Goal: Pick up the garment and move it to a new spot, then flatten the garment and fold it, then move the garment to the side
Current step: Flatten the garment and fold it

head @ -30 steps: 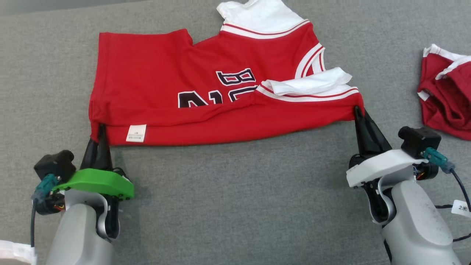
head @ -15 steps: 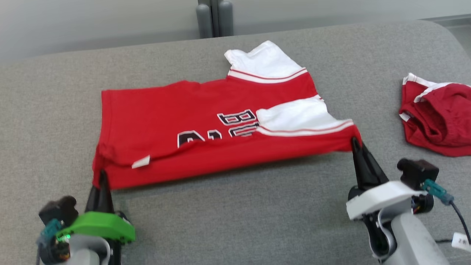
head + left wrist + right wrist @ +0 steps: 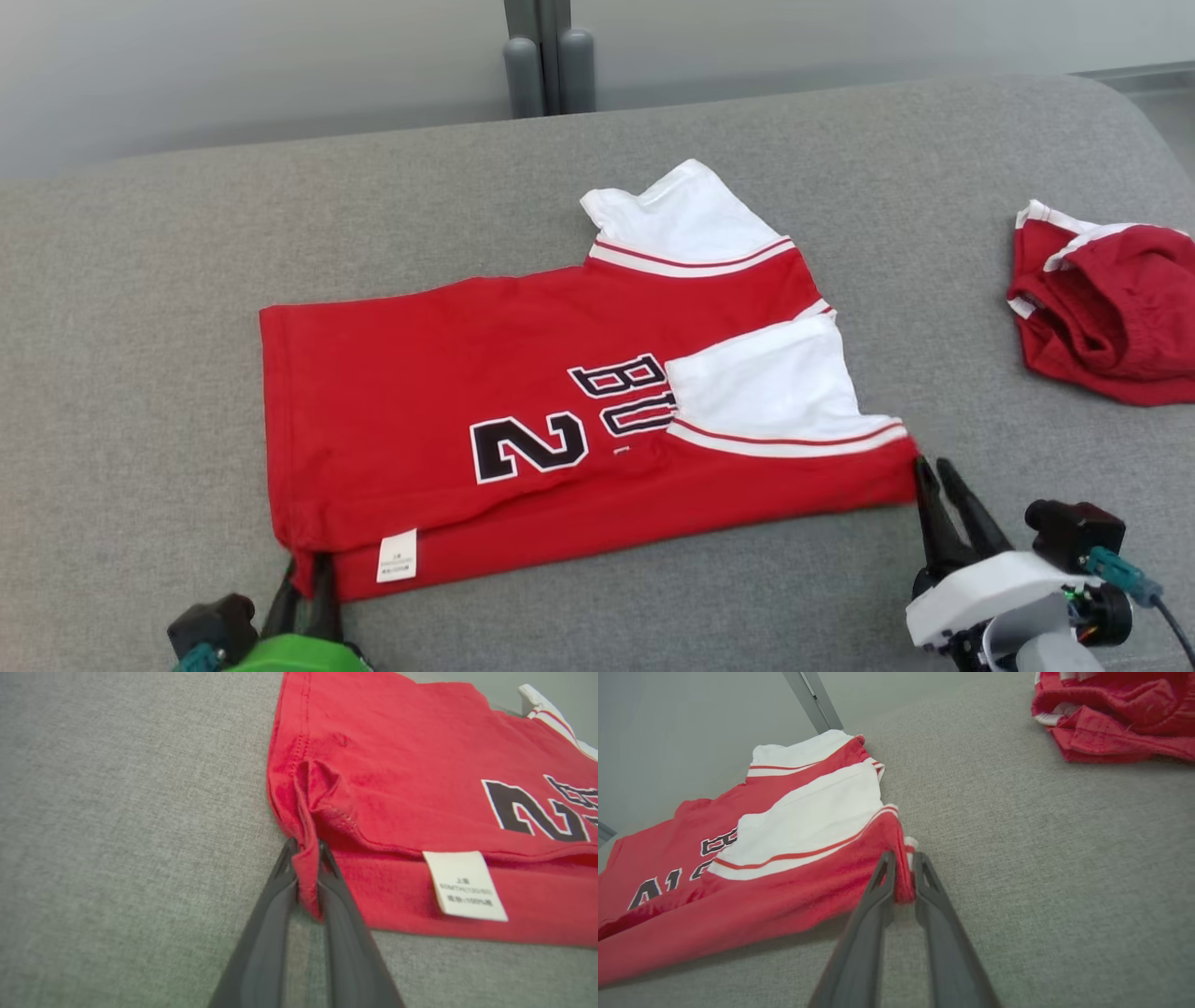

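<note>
The garment (image 3: 467, 392) is a red jersey with white sleeves, black lettering and a white label, lying flat and folded on the grey cushioned surface (image 3: 140, 327). At its near left corner my left gripper (image 3: 308, 569) has its fingers slightly parted. In the left wrist view a pinch of red hem (image 3: 306, 877) still sits between this gripper's (image 3: 306, 847) fingers. My right gripper (image 3: 934, 467) is at the near right corner, its fingers visibly apart. In the right wrist view the garment's (image 3: 784, 858) red corner lies loosely between this gripper's (image 3: 903, 856) tips.
A second red and white garment (image 3: 1102, 299) lies crumpled at the far right, also in the right wrist view (image 3: 1111, 714). A grey post (image 3: 549, 65) stands behind the far edge. Bare grey cushion runs along the left and the front.
The head camera has tilted up. The garment, held stretched between both grippers before, now lies flat. Both grippers' fingers have parted a little at its corners.
</note>
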Available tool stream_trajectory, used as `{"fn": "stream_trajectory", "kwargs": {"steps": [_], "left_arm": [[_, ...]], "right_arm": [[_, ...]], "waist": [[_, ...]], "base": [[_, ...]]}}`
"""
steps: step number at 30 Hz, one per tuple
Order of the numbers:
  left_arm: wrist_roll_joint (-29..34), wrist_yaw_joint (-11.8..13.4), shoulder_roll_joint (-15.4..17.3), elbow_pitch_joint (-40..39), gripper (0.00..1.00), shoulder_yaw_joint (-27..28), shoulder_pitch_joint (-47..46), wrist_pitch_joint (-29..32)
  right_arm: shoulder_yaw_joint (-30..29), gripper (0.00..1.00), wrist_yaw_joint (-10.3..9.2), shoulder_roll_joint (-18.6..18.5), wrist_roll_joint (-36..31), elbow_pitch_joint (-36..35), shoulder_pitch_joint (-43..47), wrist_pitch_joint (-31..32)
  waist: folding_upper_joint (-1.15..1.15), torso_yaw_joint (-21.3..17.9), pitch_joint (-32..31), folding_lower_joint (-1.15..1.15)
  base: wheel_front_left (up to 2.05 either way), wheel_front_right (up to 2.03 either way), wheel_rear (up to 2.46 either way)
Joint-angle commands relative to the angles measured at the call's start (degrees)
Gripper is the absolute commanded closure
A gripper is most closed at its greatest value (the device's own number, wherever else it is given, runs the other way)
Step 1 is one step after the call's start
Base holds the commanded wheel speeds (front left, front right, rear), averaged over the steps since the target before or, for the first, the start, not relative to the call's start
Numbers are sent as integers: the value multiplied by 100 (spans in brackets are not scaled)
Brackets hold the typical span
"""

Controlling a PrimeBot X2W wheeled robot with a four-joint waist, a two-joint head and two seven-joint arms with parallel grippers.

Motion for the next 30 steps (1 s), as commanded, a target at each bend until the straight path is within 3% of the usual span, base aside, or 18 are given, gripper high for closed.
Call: {"fn": "stream_trajectory", "kwargs": {"steps": [1, 12, 19, 30], "left_arm": [[43, 16, 37, -80, 0, -18, -212, -1], [582, 79, 42, -61, 0, 205, -1159, -1], [785, 53, 318, 372, 0, 494, -2043, -1], [680, 1, 822, 1359, 0, -9, -3406, -1]], "right_arm": [[-70, 0, -11, -43, -62, -32, -146, -11], [-84, 0, -11, -35, -259, -160, -879, -10], [39, 0, -10, -36, -566, -98, -1625, -10], [207, 0, -11, -36, -1051, 424, -2721, -10]], "waist": [[0, 9, 79, 0], [0, 2, 520, 0], [0, -17, 931, 0], [0, 7, 1431, 0]], "base": [[0, 0, 0], [0, 0, 0], [0, 0, 0], [0, 0, 0]]}}
